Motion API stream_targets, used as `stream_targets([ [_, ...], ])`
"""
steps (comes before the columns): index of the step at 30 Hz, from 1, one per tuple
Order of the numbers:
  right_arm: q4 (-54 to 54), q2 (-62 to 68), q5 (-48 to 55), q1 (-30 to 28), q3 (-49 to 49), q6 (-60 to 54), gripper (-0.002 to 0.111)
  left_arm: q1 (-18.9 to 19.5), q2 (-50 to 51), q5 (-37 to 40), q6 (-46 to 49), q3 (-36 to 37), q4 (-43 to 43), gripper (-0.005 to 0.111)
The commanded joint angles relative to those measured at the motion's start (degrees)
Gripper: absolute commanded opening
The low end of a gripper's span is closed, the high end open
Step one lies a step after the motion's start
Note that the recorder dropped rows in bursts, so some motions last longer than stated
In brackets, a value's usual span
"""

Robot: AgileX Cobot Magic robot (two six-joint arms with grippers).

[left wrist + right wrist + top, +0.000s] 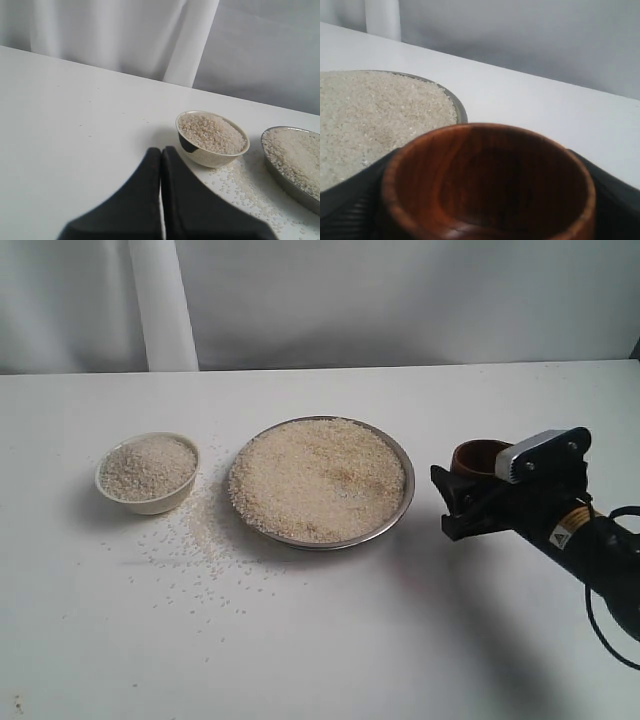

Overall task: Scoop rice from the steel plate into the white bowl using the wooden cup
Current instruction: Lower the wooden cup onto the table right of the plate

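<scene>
The steel plate [403, 502] sits mid-table, heaped with rice [318, 478]; its rim [460, 111] shows in the right wrist view too. To its left stands the white bowl [148, 502], full of rice [148, 466], also seen in the left wrist view [210, 156]. Right of the plate, my right gripper [478, 495] is shut on the wooden cup [478, 454]; the cup [485, 185] looks empty, its dark inside facing the camera. My left gripper [161, 152] is shut on nothing, just short of the bowl; it does not show in the exterior view.
Loose grains [200, 540] are scattered on the white table between the bowl and plate and towards the front. A grey-white curtain [400, 300] hangs behind the table's far edge.
</scene>
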Motion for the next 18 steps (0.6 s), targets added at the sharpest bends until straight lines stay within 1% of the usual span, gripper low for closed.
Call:
stream_targets([
  [1, -6.36, 5.66, -2.09, -1.14, -5.33, 0.83, 0.0, -0.27, -0.14, -0.57, -0.22, -0.37, -0.09, 0.0],
  [3, -8.52, 7.81, -2.09, -1.14, -7.8, 0.83, 0.0, -0.27, -0.14, -0.57, -0.22, -0.37, -0.09, 0.0],
  [6, -8.88, 10.53, -2.09, -1.14, -9.95, 1.0, 0.0, -0.27, -0.14, -0.57, -0.22, -0.37, -0.09, 0.0],
  [8, -6.49, 12.12, -2.09, -1.55, -9.95, 0.86, 0.0, -0.27, -0.14, -0.57, -0.22, -0.37, -0.09, 0.0],
  [11, -7.01, 12.52, -2.09, -2.46, -9.95, 0.86, 0.0, -0.27, -0.14, -0.57, -0.22, -0.37, -0.09, 0.0],
  [18, -7.14, 12.52, -2.09, -2.46, -9.95, 0.86, 0.0, -0.27, -0.14, -0.57, -0.22, -0.37, -0.09, 0.0],
])
